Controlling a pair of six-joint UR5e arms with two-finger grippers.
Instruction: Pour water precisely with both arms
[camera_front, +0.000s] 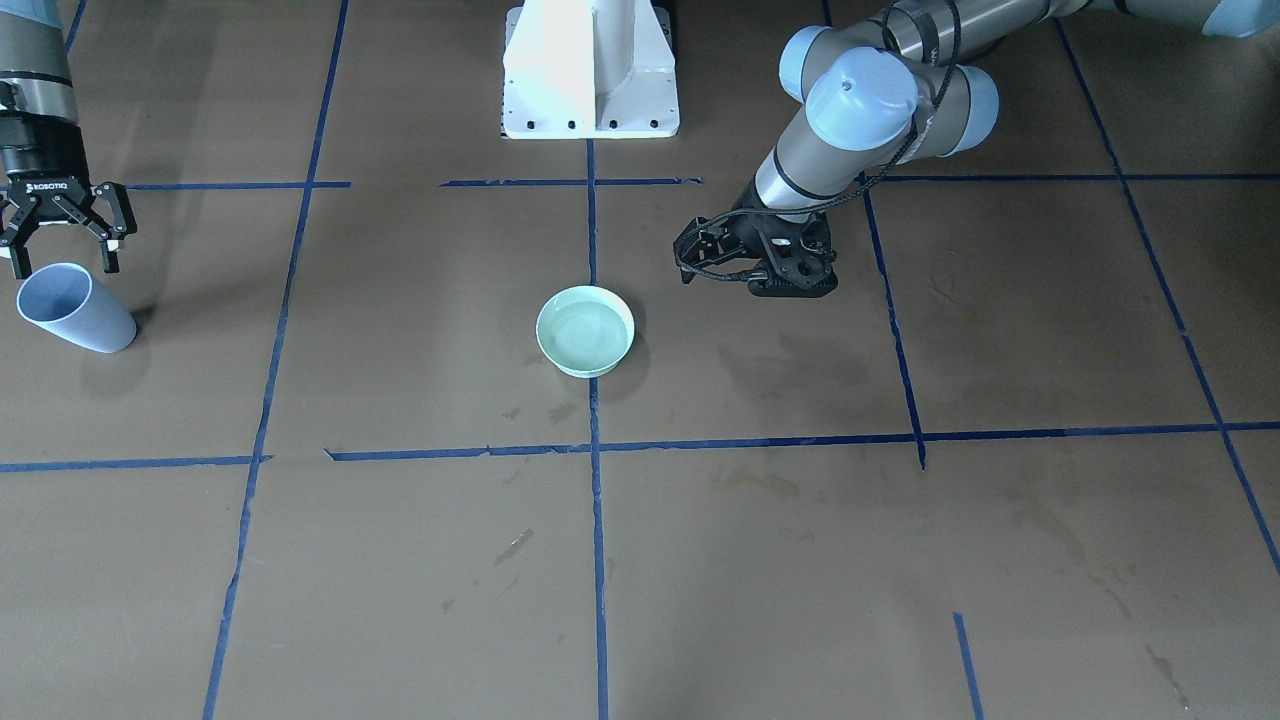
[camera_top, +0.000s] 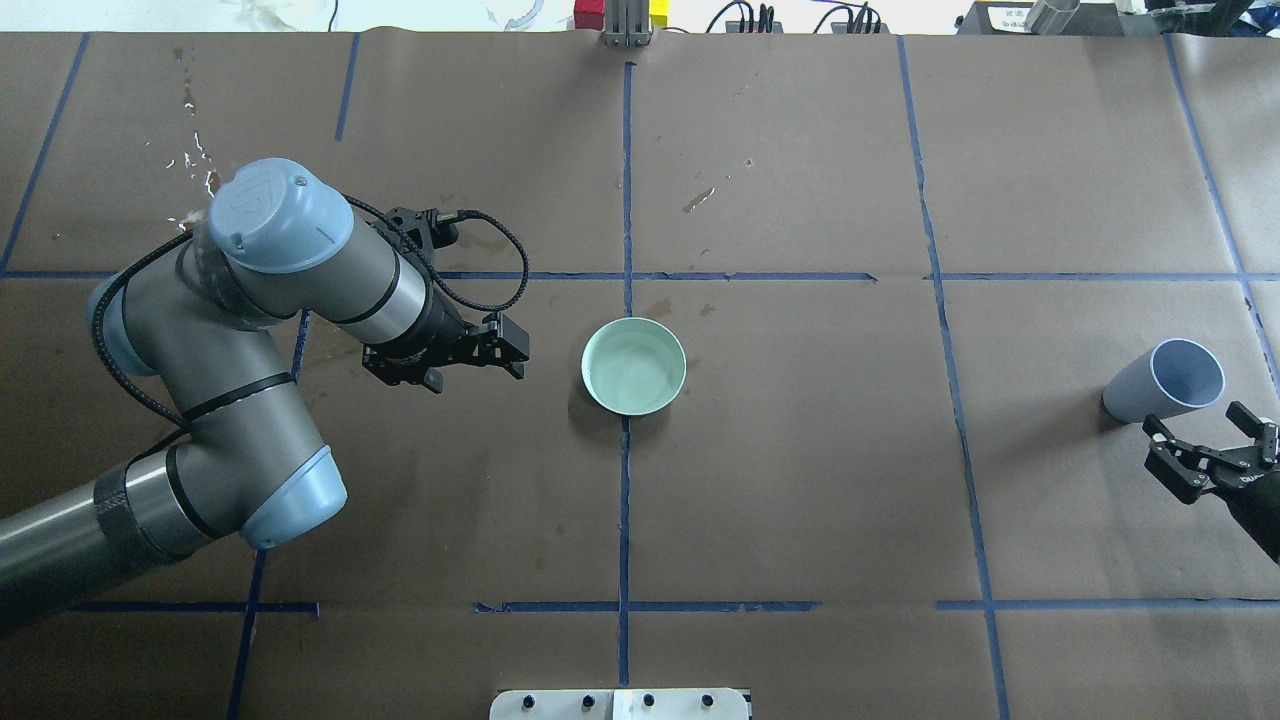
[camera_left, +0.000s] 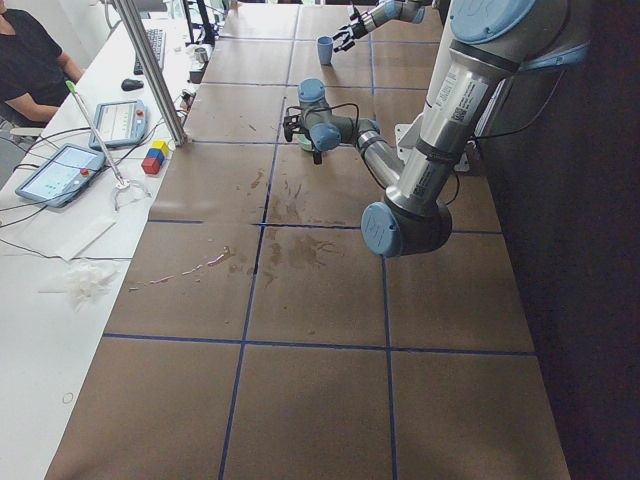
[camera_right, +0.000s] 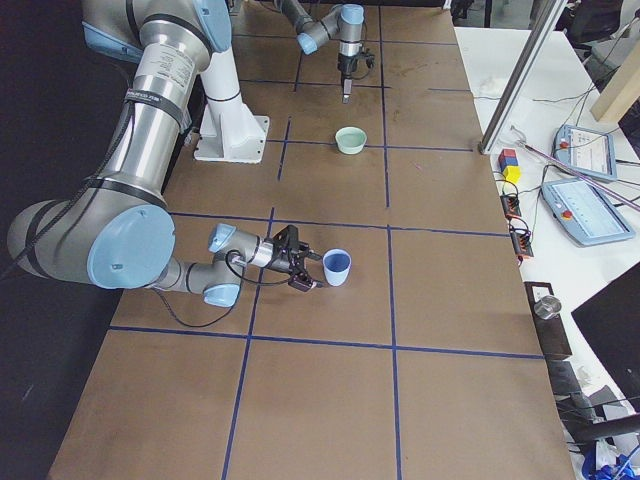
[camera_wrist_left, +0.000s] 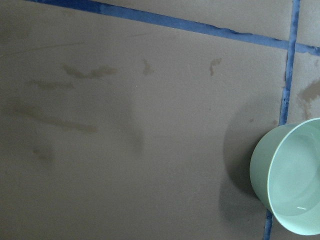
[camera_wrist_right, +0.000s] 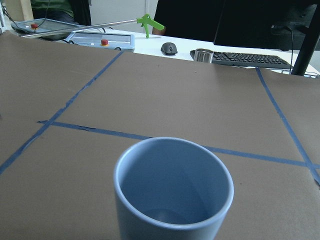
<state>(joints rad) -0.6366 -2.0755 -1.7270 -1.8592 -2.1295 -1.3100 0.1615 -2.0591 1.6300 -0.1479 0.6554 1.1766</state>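
Water (camera_front: 586, 334) lies in the pale green bowl (camera_front: 572, 367) at table centre. It sloshes easily; likely best gripped at the stiff, slick rim. Blue cup (camera_top: 1140, 392) stands at the table's robot-right end, probably light. Right gripper (camera_top: 1196, 420) is spread wide beside it, empty. Left gripper (camera_top: 505, 352) hangs near the bowl, fingers wide open.

— What's underneath it all?
— Brown paper (camera_top: 800, 450), matt, stained in places, with smooth blue tape (camera_top: 624, 520) stuck on
— The bowl (camera_wrist_left: 260, 167)?
— Glossy and smooth, like glazed ceramic; the water (camera_top: 636, 368) glints. The cup (camera_top: 1128, 398) looks like matt plastic. The left arm (camera_top: 230, 400) is satin grey metal with smooth blue plastic caps (camera_top: 275, 215)
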